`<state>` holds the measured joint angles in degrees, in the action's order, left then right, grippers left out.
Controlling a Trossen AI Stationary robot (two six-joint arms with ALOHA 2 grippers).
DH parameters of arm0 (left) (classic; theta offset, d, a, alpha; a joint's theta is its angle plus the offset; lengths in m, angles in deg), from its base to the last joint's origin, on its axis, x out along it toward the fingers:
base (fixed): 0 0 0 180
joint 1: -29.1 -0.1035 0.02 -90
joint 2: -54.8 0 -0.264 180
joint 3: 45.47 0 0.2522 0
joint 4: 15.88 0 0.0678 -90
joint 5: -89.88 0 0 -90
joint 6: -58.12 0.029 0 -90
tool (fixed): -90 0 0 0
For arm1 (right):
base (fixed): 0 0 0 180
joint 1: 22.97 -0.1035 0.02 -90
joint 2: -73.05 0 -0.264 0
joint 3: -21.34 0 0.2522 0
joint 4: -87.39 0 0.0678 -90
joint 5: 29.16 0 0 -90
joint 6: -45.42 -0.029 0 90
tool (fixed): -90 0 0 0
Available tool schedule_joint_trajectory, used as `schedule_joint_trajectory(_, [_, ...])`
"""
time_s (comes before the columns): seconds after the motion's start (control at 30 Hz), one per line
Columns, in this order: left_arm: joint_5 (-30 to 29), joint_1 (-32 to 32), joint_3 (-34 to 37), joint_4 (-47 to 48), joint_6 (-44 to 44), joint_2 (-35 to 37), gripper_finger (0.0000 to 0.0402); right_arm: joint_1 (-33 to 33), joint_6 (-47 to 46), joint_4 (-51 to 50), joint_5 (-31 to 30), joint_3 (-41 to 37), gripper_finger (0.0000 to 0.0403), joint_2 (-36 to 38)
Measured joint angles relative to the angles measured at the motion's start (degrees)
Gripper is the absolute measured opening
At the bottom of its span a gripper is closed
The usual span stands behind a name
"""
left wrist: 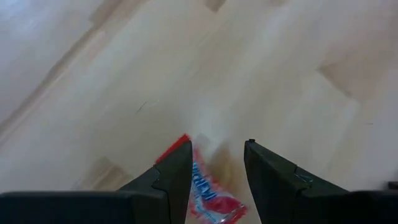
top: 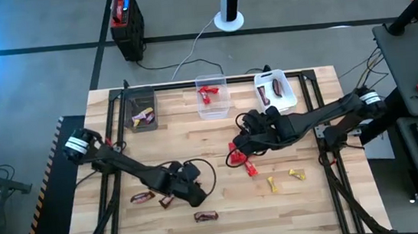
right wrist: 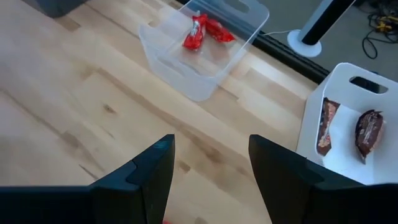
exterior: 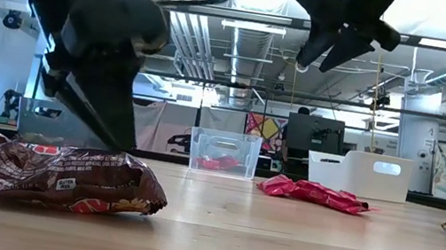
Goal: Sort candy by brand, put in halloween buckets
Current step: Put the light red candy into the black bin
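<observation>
My left gripper [top: 194, 197] is open and low over the table's near left part. Its fingers stand on either side of a red wrapped bar [left wrist: 208, 193] with blue and white print, which lies flat on the wood [exterior: 62, 176]. My right gripper [top: 237, 142] hangs open and empty, high above the table's middle [exterior: 318, 64]. Two shiny red bars [top: 238, 160] lie on the wood below it. At the far edge stand the dark grey bucket [top: 127, 102] with small yellow and pink pieces, the clear bucket [right wrist: 205, 74] with red bars, and the white bucket [right wrist: 317, 93] with brown bars. My left gripper [left wrist: 217, 143] comes down at a slant with one finger on each side of the bar's end [left wrist: 189, 149]. Whether the fingers touch the wrapper I cannot tell. The bar lies flat on the table.
A brown bar [top: 141, 197] lies left of my left gripper and another brown bar [top: 205, 216] lies near the front edge. Two yellow pieces [top: 273, 182] lie right of centre. A black-and-red box [top: 127, 21] stands on the floor beyond the far edge.
</observation>
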<state>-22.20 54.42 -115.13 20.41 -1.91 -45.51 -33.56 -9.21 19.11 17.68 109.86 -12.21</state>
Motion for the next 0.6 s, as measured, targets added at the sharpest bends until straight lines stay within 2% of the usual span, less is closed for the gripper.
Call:
schedule_joint_trajectory(0.2, [0.08, -0.02, -3.23, 7.85, -4.59, -2.29, 0.0130, -0.87, -0.23, -0.11, 0.32, -0.07, 0.0201, -0.91])
schedule_joint_trajectory(0.33, [0.08, -0.18, -3.61, 8.02, -5.02, -2.69, 0.0133, -0.94, -0.29, -0.07, 0.30, -0.07, 0.0201, -0.95])
schedule_joint_trajectory(0.6, [0.30, -0.20, -3.56, 7.98, -5.05, -2.98, 0.0186, -0.92, -0.29, -0.05, 0.31, -0.07, 0.0201, -1.06])
